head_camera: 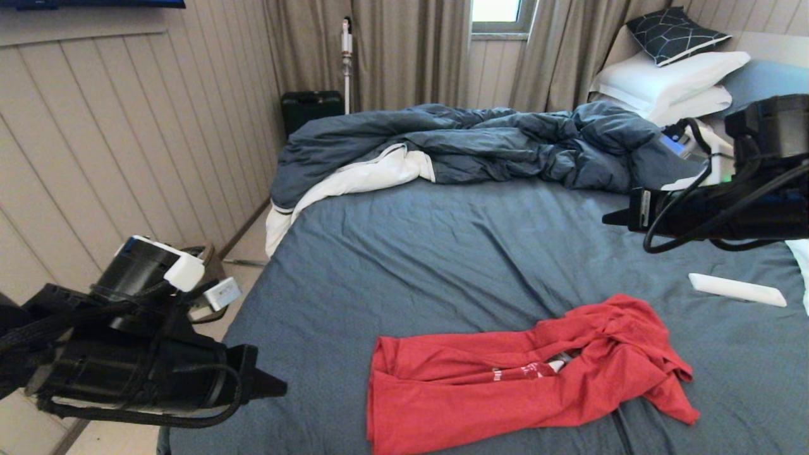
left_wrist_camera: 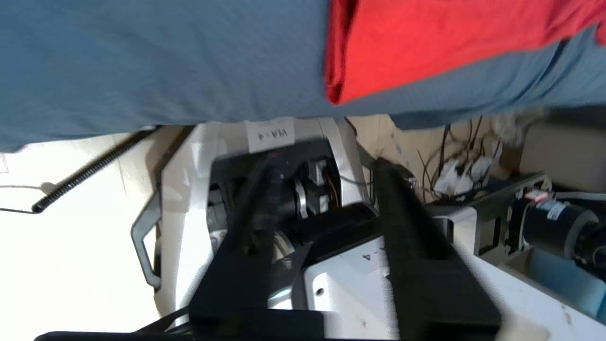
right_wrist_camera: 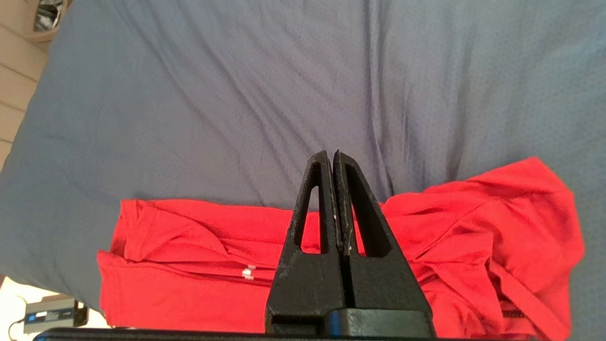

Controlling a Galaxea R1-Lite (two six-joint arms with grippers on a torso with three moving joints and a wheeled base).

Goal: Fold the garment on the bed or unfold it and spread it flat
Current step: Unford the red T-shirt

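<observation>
The garment (head_camera: 524, 373), a red T-shirt, lies bunched in a long rumpled strip on the bed's slate-blue sheet (head_camera: 442, 253) near the front edge. Only a sliver of white lettering shows in its folds. My left gripper (head_camera: 278, 385) hangs off the bed's front-left corner, left of the shirt's hem end and apart from it. In the left wrist view that gripper (left_wrist_camera: 326, 166) is open and empty, with a corner of the garment (left_wrist_camera: 426, 42) beyond it. My right gripper (head_camera: 610, 219) hovers above the bed's right side. The right wrist view shows it (right_wrist_camera: 330, 156) shut on nothing, above the garment (right_wrist_camera: 189, 246).
A rumpled dark blue duvet (head_camera: 480, 142) with white lining fills the far half of the bed. White pillows (head_camera: 670, 79) and a dark patterned cushion (head_camera: 673, 31) are stacked at the far right. A white bar-shaped object (head_camera: 736, 289) lies right of the shirt. The panelled wall (head_camera: 126, 158) runs along the left.
</observation>
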